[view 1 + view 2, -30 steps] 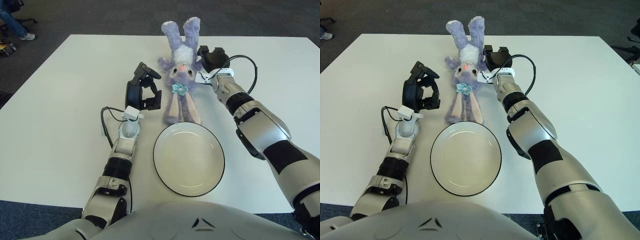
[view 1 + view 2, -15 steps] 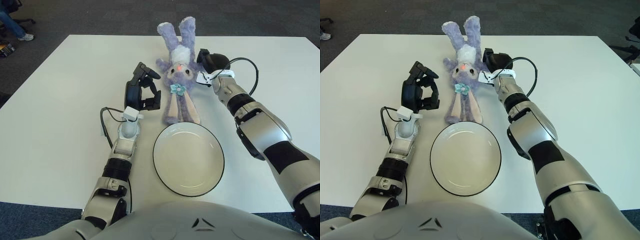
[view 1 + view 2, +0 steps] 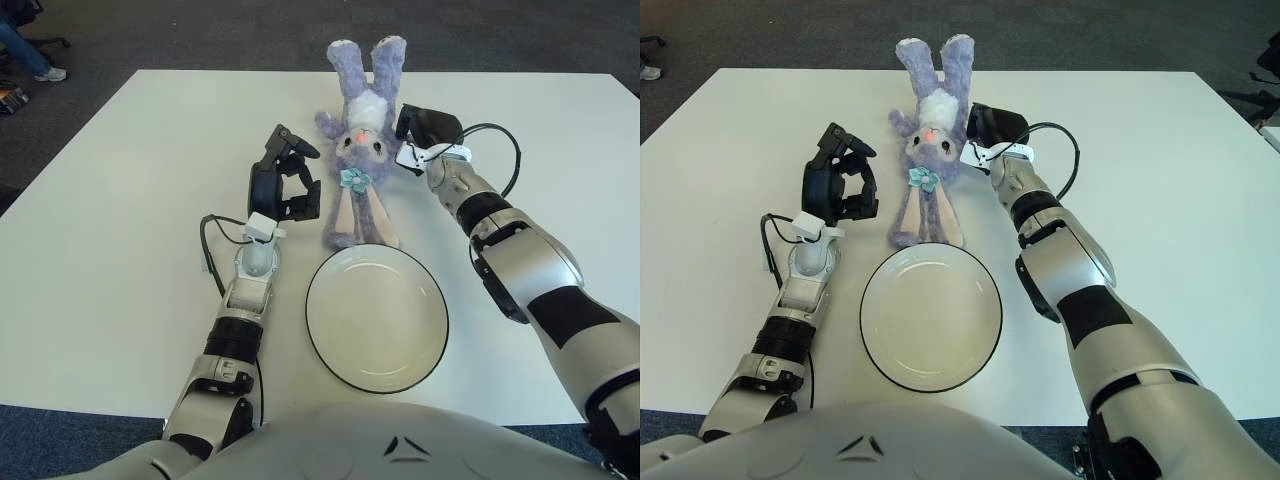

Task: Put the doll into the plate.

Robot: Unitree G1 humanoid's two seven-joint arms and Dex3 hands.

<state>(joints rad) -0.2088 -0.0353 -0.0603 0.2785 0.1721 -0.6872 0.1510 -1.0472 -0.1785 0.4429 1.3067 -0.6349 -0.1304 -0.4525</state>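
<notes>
A purple bunny doll [image 3: 360, 150] lies on the white table, its feet toward the far edge and its long ears reaching down to the plate. The white plate [image 3: 377, 320] with a dark rim sits just in front of the ears and holds nothing. My right hand [image 3: 425, 125] presses against the doll's right side by its head, with the fingers closed on the doll's arm. My left hand [image 3: 285, 182] stands upright just left of the doll's ears. Its fingers are loosely curled and hold nothing.
The white table [image 3: 120, 220] stretches wide on both sides of the plate. A black cable [image 3: 212, 240] loops beside my left wrist, and another cable [image 3: 505, 150] arcs by my right wrist. Dark carpet lies beyond the far edge, with a person's shoe [image 3: 55, 72] at top left.
The doll's legs shifted slightly left, then back right, while my right hand moved a little and closed. My left hand and the plate have stayed in place.
</notes>
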